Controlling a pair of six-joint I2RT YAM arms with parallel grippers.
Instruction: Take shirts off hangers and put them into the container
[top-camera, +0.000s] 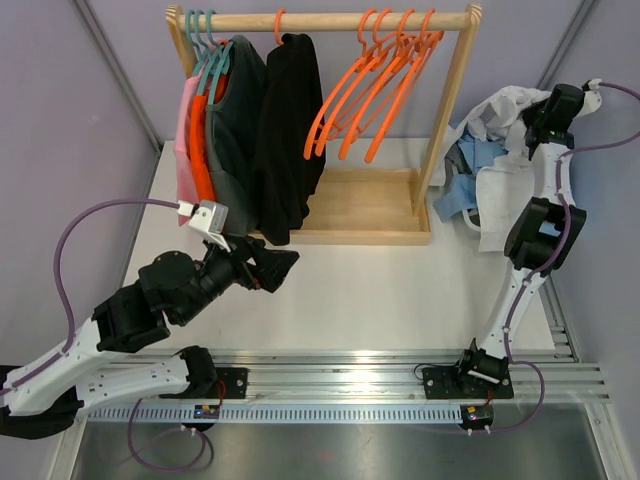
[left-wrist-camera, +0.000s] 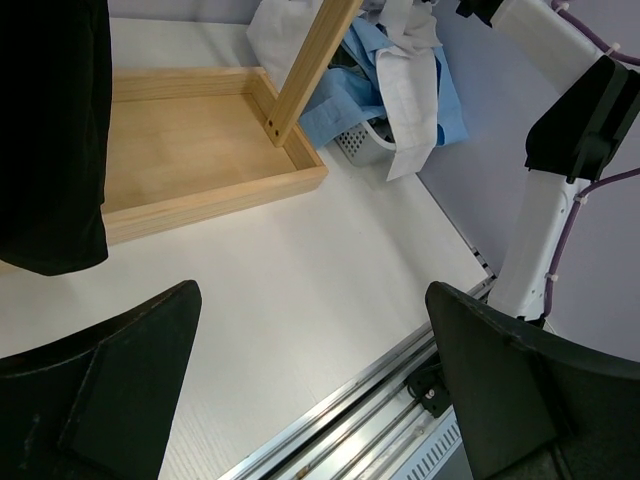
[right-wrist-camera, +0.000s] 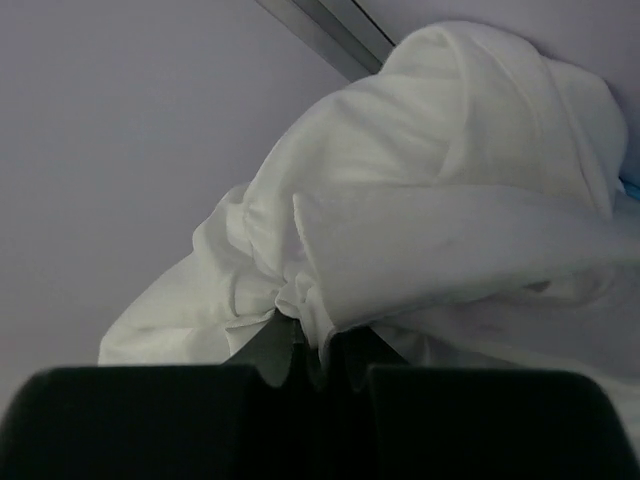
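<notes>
White collared fabric shirt (right-wrist-camera: 440, 200) is pinched tight by a fold in the right gripper (right-wrist-camera: 312, 345) and drapes over the white-rimmed container (left-wrist-camera: 362, 140) of light blue shirts (left-wrist-camera: 350, 90) beside the wooden rack (top-camera: 370, 205), while the left gripper (left-wrist-camera: 312, 290) hangs wide open and empty over the tabletop (left-wrist-camera: 330, 250) near the hanging black shirt (left-wrist-camera: 50, 130).

High overview, two low wrist views, all sharing white shirt (top-camera: 495, 210)
</notes>
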